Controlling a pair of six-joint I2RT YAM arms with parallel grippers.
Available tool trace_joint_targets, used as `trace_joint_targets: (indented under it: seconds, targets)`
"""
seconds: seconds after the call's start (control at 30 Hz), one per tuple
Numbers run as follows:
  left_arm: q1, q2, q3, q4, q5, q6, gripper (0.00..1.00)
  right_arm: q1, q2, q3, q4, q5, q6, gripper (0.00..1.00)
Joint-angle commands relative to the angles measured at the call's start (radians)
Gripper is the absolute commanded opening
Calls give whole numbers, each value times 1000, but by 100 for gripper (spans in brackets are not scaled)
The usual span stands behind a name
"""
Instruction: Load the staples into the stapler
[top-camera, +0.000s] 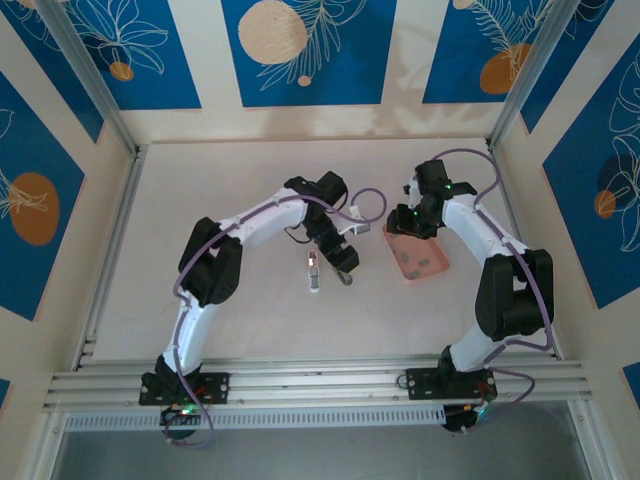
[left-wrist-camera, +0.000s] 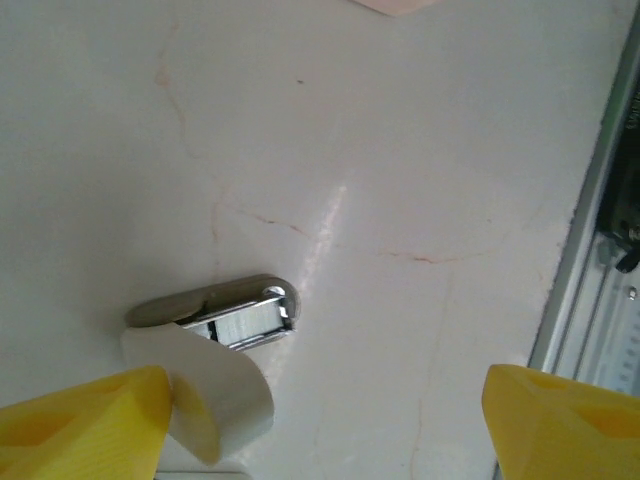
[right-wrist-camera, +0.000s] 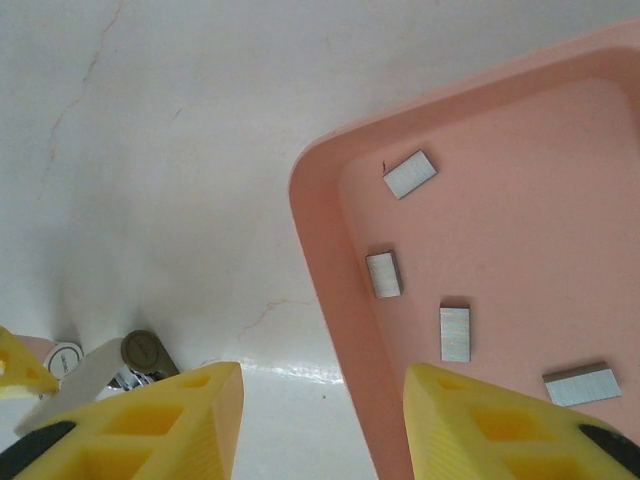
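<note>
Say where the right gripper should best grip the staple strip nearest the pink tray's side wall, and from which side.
Likely from straight above: the staple strip lies flat on the pink tray floor, so only its thin edges can be pinched. Take its two short ends, the pinch running along the wall; its long side runs close beside that wall, leaving little room there.

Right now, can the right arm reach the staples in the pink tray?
Probably yes. The right gripper hangs open over the rim of the pink tray, and the staples lie uncovered beside it.
</note>
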Motion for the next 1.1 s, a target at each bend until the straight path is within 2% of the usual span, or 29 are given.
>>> trace_joint_targets:
  seconds: [0.0,0.2,0.3,0.57,0.63,0.7,0.83,1.07]
  targets:
    - [-13,3,4,-38,81,46,81,16,-49,15,-2,-13,-19,46]
    - [-6,-19,-31,-23,128,44,80,47,-87,13,19,-16,-19,46]
    - [12,-56,-66,44,120,-5,79,58,-109,-12,47,-66,-2,46]
    - [135,-303,-380,500,36,-285,80,145,-117,-64,98,-194,66,44]
    - [163,-353,-449,584,24,-337,80,180,-99,-50,78,-182,75,43]
    - [189,-386,-506,654,17,-377,80,220,-69,-34,60,-223,76,43]
    - [219,-393,-544,684,7,-406,80,307,-9,1,12,-193,80,41]
    - [234,-365,-551,687,2,-413,80,382,69,-21,72,-228,144,29]
